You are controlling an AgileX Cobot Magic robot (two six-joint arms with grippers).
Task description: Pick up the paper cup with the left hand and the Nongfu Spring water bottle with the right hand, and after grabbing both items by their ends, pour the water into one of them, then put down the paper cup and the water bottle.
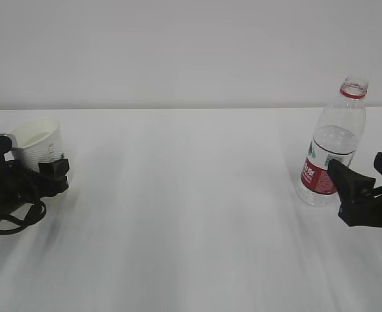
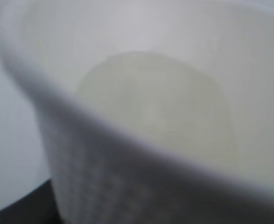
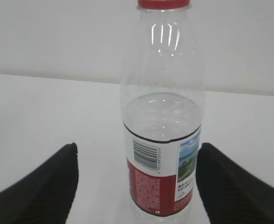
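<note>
Exterior view shows one paper cup at the tabletop's left edge, gripped by the left hand, and one uncapped Nongfu Spring water bottle upright near the right edge. Water fills the bottle to just above its label (the cup's inside looks pale and blurred in the left wrist view). One right hand stands open, its two fingers pointing at the bottle's label without touching.

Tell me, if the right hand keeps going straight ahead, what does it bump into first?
Most likely the Nongfu Spring water bottle. It stands upright right ahead of the open fingers of the right hand, with a gap on each side, so the hand would slide around its label.
</note>
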